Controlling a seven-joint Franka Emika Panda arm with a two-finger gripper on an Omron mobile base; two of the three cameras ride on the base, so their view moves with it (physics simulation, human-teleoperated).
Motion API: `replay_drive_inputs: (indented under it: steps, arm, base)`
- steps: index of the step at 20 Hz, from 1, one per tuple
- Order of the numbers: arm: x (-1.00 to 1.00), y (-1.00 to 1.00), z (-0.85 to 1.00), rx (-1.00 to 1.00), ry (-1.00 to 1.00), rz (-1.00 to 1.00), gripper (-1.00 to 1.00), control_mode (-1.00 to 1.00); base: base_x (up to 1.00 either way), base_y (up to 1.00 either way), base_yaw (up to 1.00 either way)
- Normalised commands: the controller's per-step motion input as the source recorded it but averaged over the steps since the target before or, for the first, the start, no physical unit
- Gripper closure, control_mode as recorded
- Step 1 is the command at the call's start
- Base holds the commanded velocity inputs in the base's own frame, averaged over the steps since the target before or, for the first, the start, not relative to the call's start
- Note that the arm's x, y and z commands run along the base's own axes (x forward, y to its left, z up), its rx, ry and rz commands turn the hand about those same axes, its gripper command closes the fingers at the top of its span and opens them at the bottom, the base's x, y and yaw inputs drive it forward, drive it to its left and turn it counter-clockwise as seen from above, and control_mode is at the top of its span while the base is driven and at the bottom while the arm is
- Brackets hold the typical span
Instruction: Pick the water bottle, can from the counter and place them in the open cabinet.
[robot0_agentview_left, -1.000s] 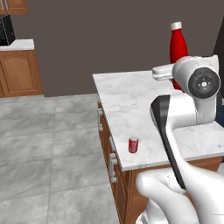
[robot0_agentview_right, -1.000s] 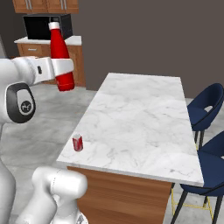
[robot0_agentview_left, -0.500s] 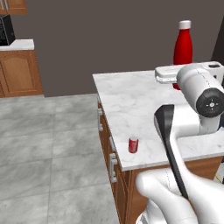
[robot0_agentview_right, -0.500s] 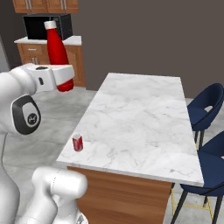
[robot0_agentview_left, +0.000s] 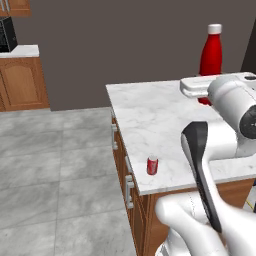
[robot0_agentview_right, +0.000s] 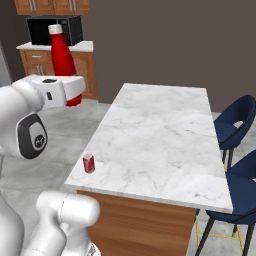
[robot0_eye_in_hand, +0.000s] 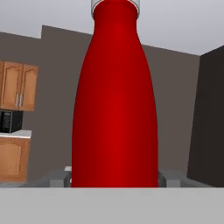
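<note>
In the left base view, the water bottle (robot0_agentview_left: 211, 59) is seen upright, lifted clear of the surface (robot0_agentview_left: 165, 125), its lower body hidden behind the white hand. The can (robot0_agentview_left: 152, 165) is left standing near the surface's front edge, well apart from the bottle.

In the right base view, the bottle is held out past the surface's left side, its long axis near vertical, cap up.

In the hand view, the claw (robot0_eye_in_hand: 114, 178) is closed on the bottle's lower body, one finger at each flank. The open cabinet cannot be made out, so its direction from the claw cannot be told.
</note>
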Motion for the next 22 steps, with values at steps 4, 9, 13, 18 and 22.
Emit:
replay_drive_inputs:
  steps: [4,9,13,18,22]
  arm:
    - [-0.33,0.00,0.00,0.00,0.00,0.12,1.00,-1.00]
    - [-0.29,0.00,0.00,0.00,0.00,0.07,1.00,-1.00]
    - [-0.12,0.01,0.00,0.00,0.00,0.04,1.00,-1.00]
    - [-0.06,0.04,0.00,0.00,0.03,0.04,1.00,-1.00]
    - [0.00,0.10,-0.04,-0.03,0.05,0.00,1.00,-1.00]
  base:
    - [0.00,0.00,0.00]
    - [0.00,0.00,0.00]
    - [0.00,0.00,0.00]
    - [0.00,0.00,0.00]
    - [0.00,0.00,0.00]
